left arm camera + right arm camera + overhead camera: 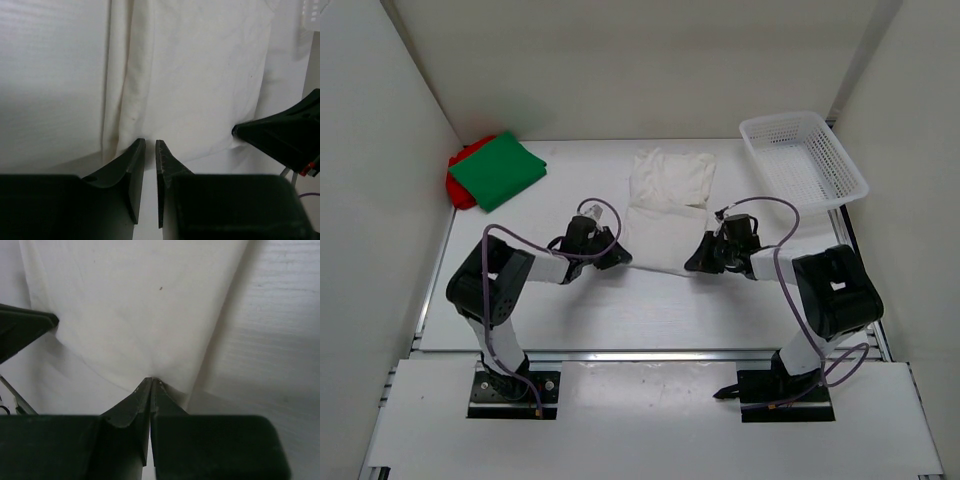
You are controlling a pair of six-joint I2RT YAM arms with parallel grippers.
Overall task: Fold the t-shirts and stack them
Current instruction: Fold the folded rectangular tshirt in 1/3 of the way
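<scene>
Toward the back edge of the table (570,310), the white t-shirt (665,205) lies partly folded; the green t-shirt (500,170) sits on the red t-shirt (458,185) in the back left corner. The right gripper (151,381) is pinched shut on the white hem; the left gripper (150,142) is a slit apart at the other near corner, fabric in it or not, can't tell. Lifting with only 1 corner held could skew the fold.

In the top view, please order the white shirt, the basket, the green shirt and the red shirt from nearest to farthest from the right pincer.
1. White shirt: table centre, its near edge at the right pincer.
2. Basket: far right corner.
3. Green shirt: far left corner.
4. Red shirt: under the green one, showing at its left.
</scene>
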